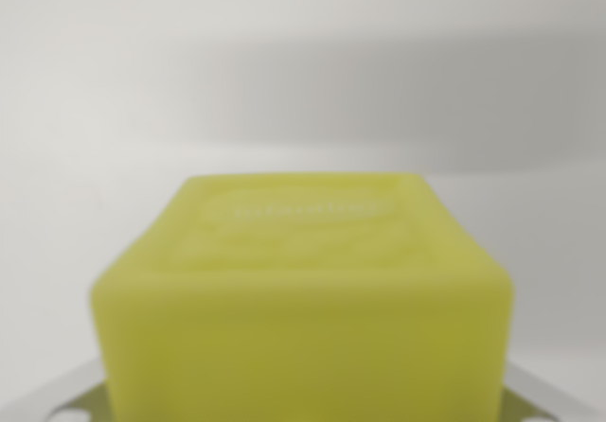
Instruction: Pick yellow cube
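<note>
The yellow cube (303,299) fills the lower half of the wrist view, very close and blurred, with a faint embossed pattern on its top face. My gripper (303,408) holds it from both sides. Pale grey fingers (57,398) show at the bottom left and bottom right corners and meet the cube's sides with no gap. The fingertips themselves are hidden behind the cube.
Behind the cube lies a plain white surface (114,81). A broad soft grey shadow (398,91) crosses the upper right of it.
</note>
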Motion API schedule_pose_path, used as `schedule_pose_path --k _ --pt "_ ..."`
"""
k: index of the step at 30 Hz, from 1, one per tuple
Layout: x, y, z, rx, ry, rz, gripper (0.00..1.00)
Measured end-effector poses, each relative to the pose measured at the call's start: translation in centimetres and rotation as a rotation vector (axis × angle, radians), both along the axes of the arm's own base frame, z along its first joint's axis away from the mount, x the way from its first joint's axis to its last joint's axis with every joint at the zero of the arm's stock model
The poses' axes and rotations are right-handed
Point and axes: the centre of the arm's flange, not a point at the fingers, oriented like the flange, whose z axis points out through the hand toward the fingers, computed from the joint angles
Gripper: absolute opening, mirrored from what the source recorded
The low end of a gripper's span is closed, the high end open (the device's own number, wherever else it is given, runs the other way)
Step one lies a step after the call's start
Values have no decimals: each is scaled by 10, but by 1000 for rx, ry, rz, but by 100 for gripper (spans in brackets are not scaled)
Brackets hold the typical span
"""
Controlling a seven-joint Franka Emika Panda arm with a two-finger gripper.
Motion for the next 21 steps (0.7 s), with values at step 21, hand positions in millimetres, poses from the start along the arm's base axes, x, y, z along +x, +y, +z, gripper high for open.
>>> schedule_pose_path --k 21 --pt "0 0 52 0 1 0 0"
